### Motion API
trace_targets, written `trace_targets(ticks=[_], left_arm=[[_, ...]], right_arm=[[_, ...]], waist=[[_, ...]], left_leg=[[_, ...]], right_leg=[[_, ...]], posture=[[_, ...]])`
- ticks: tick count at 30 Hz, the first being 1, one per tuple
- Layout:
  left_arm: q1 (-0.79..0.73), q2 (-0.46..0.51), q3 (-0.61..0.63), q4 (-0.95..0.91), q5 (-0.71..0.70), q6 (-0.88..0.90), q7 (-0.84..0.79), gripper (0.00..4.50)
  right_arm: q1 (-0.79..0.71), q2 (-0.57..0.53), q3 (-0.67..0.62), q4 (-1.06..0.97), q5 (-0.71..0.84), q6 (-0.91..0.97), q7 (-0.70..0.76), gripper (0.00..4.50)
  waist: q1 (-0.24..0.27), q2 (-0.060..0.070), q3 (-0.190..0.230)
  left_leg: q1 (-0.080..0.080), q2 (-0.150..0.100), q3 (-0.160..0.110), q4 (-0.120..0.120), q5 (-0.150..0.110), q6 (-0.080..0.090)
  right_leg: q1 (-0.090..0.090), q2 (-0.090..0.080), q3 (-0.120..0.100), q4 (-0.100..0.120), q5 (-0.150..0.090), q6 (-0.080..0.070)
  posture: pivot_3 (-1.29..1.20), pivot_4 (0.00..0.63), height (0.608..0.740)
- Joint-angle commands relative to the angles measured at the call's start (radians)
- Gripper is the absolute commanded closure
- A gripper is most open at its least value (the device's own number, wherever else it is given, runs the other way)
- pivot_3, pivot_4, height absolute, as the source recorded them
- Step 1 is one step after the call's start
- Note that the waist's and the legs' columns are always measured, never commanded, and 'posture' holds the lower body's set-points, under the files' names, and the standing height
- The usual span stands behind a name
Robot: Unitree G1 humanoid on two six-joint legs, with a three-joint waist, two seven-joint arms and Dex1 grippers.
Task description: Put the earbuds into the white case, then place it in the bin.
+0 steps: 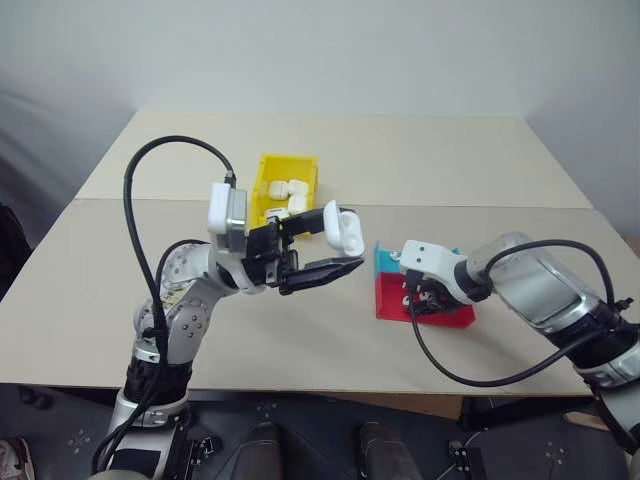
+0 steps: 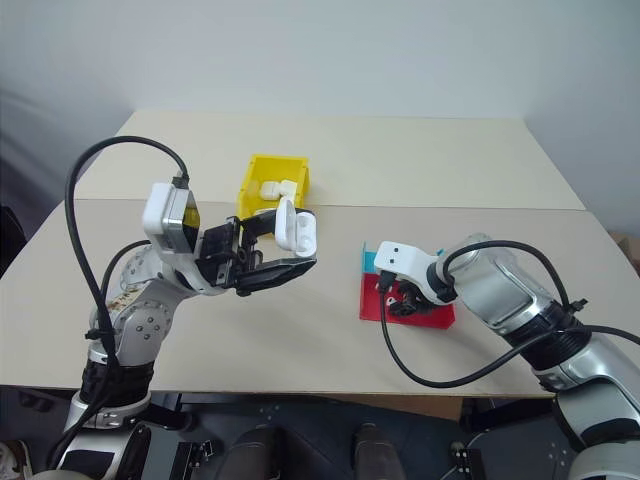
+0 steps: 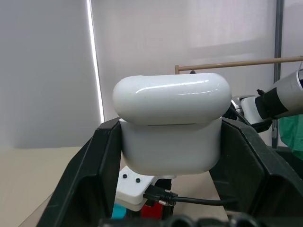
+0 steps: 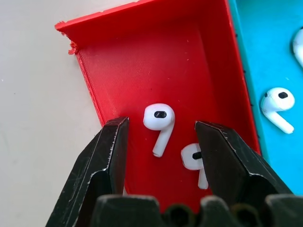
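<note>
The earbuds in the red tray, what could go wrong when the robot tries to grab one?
Two earbuds lie close together between the right gripper's open fingers, so it might pinch both or knock one aside. They sit near the red tray's wall, so a finger could hit it. The left gripper holds the case by its sides, in the air; it could slip out.

Right tool [image 4: 161, 137] poised over red tray [image 4: 142, 52], black fingers [image 4: 106, 156] apart. One earbud [image 4: 159, 120] lying between the fingers on tray floor; second earbud [image 4: 193, 160] just beside the other finger, partly hidden. Teal tray [image 4: 265, 56] adjoining, holding another earbud [image 4: 277, 106]. Pale desk [image 4: 33, 104] alongside.
</note>
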Motion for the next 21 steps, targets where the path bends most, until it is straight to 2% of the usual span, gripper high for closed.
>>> trace_targets(ticks=[1,3,6,10,11,16,21], left_arm=[[0.005,-0.001,-0.003,-0.03,-0.002,-0.025,-0.004,1.7],[0.009,-0.002,-0.003,-0.034,-0.002,-0.027,-0.003,1.7],[0.019,-0.006,0.0,-0.035,-0.014,-0.029,-0.007,1.7],[0.027,-0.004,0.008,-0.032,-0.025,-0.025,-0.01,1.7],[0.029,-0.002,0.009,-0.031,-0.027,-0.026,-0.013,1.7],[0.031,-0.002,0.021,-0.03,-0.061,-0.012,-0.021,1.7],[0.02,0.005,0.027,-0.021,-0.073,-0.008,-0.022,1.7]], right_arm=[[-0.014,0.013,-0.005,0.0,-0.023,-0.007,0.01,1.82],[-0.011,0.02,-0.001,0.002,-0.033,-0.009,0.009,1.82],[-0.004,0.032,-0.001,0.005,-0.038,-0.005,0.015,2.37],[0.007,0.042,-0.012,-0.004,-0.041,0.007,0.013,3.73],[0.01,0.043,-0.024,-0.011,-0.036,0.014,0.01,3.88],[0.037,0.041,-0.14,-0.088,0.02,0.068,-0.005,3.88],[0.149,0.086,-0.528,-0.26,0.231,0.12,-0.018,3.88]], waist=[[0.0,0.0,0.0],[-0.001,0.0,0.0],[-0.001,0.0,0.0],[0.0,0.0,0.0],[0.0,0.0,0.0],[0.0,0.0,0.0],[0.002,0.0,0.0]], left_leg=[[0.0,0.0,0.0,0.0,0.0,0.0],[0.0,0.0,0.0,0.0,0.0,0.0],[0.0,0.0,0.0,0.0,0.0,0.0],[0.0,0.0,0.0,0.0,0.0,0.0],[0.001,0.0,0.0,0.0,0.0,0.0],[0.0,0.0,0.0,0.0,0.0,0.0],[-0.001,0.0,0.0,0.0,0.0,0.0]], right_leg=[[0.0,0.0,0.0,0.0,0.0,0.0],[0.0,0.0,0.0,0.0,0.0,0.0],[0.0,0.0,0.0,0.0,0.0,0.0],[0.0,0.0,0.0,0.0,0.0,0.0],[0.001,0.0,0.0,0.0,0.0,0.0],[0.0,0.0,0.0,0.0,0.0,0.0],[0.0,0.0,0.0,0.0,0.0,0.0]], posture=[[0.0,0.15,0.74],[0.0,0.15,0.74],[0.0,0.15,0.74],[0.0,0.15,0.74],[0.0,0.15,0.74],[0.0,0.15,0.74],[0.0,0.15,0.74]])
